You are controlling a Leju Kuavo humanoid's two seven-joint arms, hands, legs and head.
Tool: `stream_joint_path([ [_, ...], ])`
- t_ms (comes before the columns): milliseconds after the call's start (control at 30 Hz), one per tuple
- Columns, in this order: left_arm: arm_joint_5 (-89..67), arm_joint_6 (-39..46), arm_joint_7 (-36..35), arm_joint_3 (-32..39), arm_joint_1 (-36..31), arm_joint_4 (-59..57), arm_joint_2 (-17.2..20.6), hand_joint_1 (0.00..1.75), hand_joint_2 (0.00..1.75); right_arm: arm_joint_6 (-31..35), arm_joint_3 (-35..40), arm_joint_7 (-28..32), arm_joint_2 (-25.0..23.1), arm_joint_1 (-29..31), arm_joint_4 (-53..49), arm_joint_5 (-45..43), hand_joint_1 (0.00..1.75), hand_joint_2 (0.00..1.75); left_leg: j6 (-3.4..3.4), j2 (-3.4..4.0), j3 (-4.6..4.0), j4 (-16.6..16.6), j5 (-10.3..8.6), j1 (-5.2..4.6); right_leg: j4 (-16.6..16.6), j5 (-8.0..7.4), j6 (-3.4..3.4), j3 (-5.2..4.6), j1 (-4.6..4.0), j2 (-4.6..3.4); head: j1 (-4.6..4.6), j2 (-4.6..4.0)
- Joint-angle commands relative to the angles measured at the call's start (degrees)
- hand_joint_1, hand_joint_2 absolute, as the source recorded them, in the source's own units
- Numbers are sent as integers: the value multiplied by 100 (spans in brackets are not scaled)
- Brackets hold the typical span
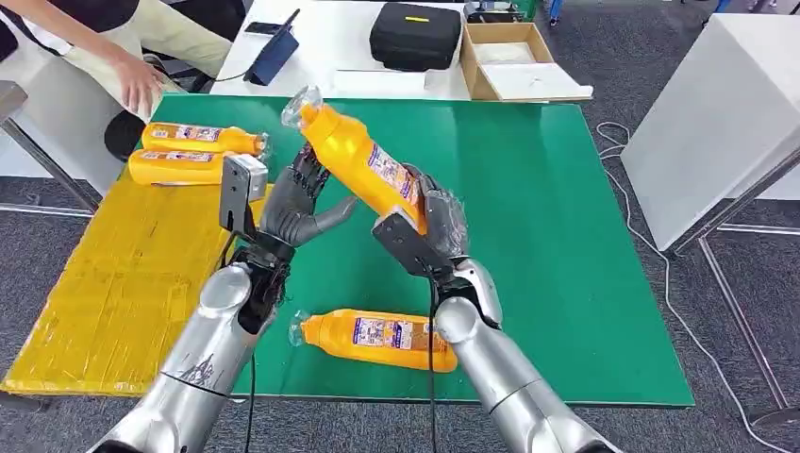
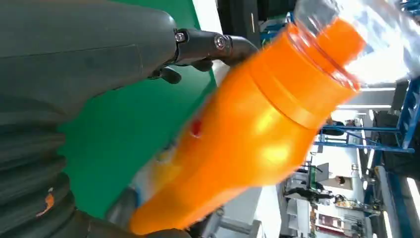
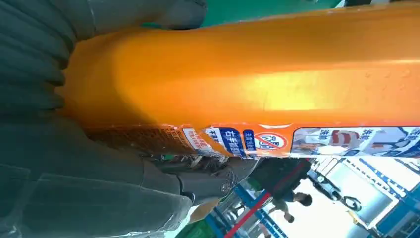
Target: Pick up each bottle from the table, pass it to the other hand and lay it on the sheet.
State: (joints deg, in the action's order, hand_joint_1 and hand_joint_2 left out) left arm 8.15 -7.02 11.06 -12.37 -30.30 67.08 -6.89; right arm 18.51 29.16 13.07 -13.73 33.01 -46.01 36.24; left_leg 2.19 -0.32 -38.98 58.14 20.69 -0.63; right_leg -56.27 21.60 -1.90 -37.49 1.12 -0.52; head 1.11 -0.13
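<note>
Held bottle [image 1: 363, 162] raised above green counter [image 1: 566, 236], long axis slanted, clear cap toward yellow sheet [image 1: 123, 283], base low in right hand [image 1: 434, 226]. Right hand clamped round bottle's lower body. Left hand [image 1: 297, 203] just beside bottle's neck end, on sheet side, fingers spread, gripping nothing; contact with bottle unclear. Left hand nearer sheet, judged receiver. Count: four bottles — one held, one lying on counter [image 1: 377, 338] near held bottle, two on sheet [image 1: 189, 153].
</note>
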Motion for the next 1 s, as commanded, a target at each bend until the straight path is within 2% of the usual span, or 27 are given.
stream_joint_path([
  [33,196,44,-102,-270,-493,-593,-62,0,175,-114,466,7,-183,443,648,44,175,175,-13,-3,15,0,6,2,1,6,9,15,-2,7,0,0],
  [133,345,70,-79,-261,-542,-668,-70,0,175,-233,730,74,-267,499,813,145,175,175,-21,-4,36,-1,14,2,1,15,16,37,-2,11,0,0],
  [200,385,80,-66,-268,-568,-716,-60,0,175,-126,924,108,-363,403,831,274,175,175,-11,-2,13,-2,4,2,2,5,8,13,-2,5,0,0],
  [233,407,83,-55,-266,-576,-741,-53,0,175,-62,1009,109,-393,364,829,335,175,175,-28,-2,54,-3,21,3,3,21,21,54,-4,11,-2,0],
  [400,615,48,-3,-223,-659,-887,-41,0,175,-182,1303,75,-454,367,827,396,175,175,-15,-6,20,-3,7,4,3,10,11,18,-4,12,0,0],
  [467,717,-11,0,-216,-678,-950,-28,0,175,-269,1426,85,-481,351,827,404,175,175,-28,-1,51,-1,21,7,2,22,22,49,-7,11,-2,0],
  [500,751,-11,17,-211,-691,-983,-27,0,175,-316,1495,88,-491,347,825,409,175,175,-15,2,19,-1,9,5,2,9,12,19,-4,3,0,0],
  [600,849,-36,52,-200,-709,-1008,-24,0,175,-435,1678,75,-517,327,836,370,175,175,-15,0,16,-2,8,4,1,9,12,16,-3,6,2,0],
  [633,894,-57,57,-192,-703,-998,-25,0,175,-493,1766,81,-523,337,854,350,175,175,-31,0,59,-4,24,6,3,26,24,58,-5,12,-2,0],
  [700,955,-110,47,-193,-702,-973,-49,0,175,-528,1862,67,-537,321,890,329,175,175,-14,-1,13,-2,7,5,2,8,11,14,-4,5,0,0],
  [733,973,-117,45,-186,-723,-958,-58,0,175,-559,1904,64,-546,303,908,304,175,175,-32,0,57,-5,24,6,3,26,25,56,-5,9,0,0],
  [767,986,-118,42,-178,-737,-954,-63,0,175,-563,1921,64,-549,293,918,297,175,175,-21,-1,28,-1,15,7,2,15,16,30,-7,6,0,0],
  [900,1142,-82,44,-39,-806,-895,-75,0,175,-635,2078,68,-582,247,985,231,175,175,-16,-3,13,0,9,8,2,10,12,16,-7,7,2,0],
  [967,1195,-21,67,14,-816,-856,-59,0,175,-642,2190,58,-582,243,1010,170,175,175,-30,-5,47,0,24,9,0,26,23,50,-8,14,0,0],
  [1000,1183,38,104,35,-798,-807,-52,119,175,-619,2258,41,-573,248,1012,93,175,175,-16,-1,13,0,9,8,2,9,12,15,-7,6,0,0],
])
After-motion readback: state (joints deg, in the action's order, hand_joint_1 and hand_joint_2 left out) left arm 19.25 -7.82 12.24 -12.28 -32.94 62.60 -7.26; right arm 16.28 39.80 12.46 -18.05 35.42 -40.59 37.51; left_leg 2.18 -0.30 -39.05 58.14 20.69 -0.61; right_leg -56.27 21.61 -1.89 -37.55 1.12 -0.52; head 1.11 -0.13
